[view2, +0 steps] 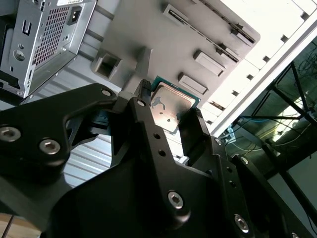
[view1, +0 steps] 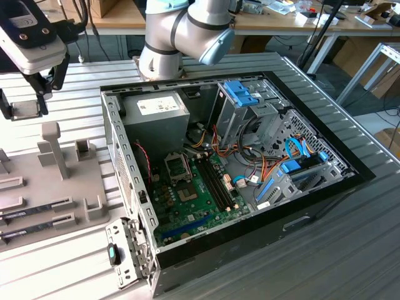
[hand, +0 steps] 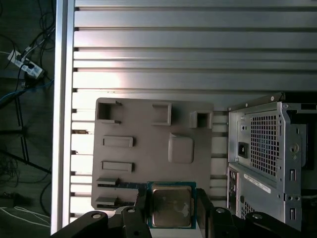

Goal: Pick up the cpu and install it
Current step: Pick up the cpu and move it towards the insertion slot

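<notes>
The cpu (hand: pixel 171 206), a flat square chip with a silver top and a green rim, sits clamped between my two black fingers. It also shows in the second wrist view as cpu (view2: pixel 172 105). My gripper (view1: pixel 26 103) hangs at the exterior view's far left, shut on the cpu (view1: pixel 26 112), above the grey parts tray (view1: pixel 37 181). It is lifted off the tray (hand: pixel 148 158). The open computer case (view1: pixel 231 175) lies toward the exterior view's right, with the motherboard's square socket (view1: pixel 177 167) uncovered below the grey power supply (view1: pixel 159 115).
Two dark memory sticks (view1: pixel 31 212) lie in slots of the tray. Upright grey posts (view1: pixel 53 147) stand on the tray under my gripper. Cables, blue drive brackets (view1: pixel 240 94) and the case walls crowd the space around the motherboard (view1: pixel 200 200). The case's rear (hand: pixel 267 148) borders the tray.
</notes>
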Motion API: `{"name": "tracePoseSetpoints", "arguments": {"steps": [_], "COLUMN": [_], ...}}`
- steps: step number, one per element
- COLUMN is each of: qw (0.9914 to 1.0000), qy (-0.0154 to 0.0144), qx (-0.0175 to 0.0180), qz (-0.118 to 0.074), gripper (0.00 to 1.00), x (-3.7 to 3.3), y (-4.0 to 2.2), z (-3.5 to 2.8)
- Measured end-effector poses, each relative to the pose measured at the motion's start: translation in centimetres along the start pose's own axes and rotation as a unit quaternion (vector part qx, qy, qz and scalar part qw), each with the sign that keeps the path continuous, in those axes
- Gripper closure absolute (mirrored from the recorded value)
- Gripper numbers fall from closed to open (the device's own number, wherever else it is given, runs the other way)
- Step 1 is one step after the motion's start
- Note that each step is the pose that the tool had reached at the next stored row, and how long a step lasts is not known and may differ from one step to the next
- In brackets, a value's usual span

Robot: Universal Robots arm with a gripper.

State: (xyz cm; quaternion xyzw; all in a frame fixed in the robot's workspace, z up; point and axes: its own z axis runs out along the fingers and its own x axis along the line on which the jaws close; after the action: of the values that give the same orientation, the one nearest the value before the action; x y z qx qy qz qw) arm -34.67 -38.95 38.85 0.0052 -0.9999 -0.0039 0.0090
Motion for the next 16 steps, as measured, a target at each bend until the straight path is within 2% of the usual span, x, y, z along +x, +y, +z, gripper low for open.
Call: {"name": "tracePoseSetpoints", "arguments": {"steps": [16], "qw": [1.0], "qy": [0.0], "qx": [0.0], "qz": [0.0], "gripper": [0.53], "x": [-1.93], "y": [-0.08], "z": [-0.04]}}
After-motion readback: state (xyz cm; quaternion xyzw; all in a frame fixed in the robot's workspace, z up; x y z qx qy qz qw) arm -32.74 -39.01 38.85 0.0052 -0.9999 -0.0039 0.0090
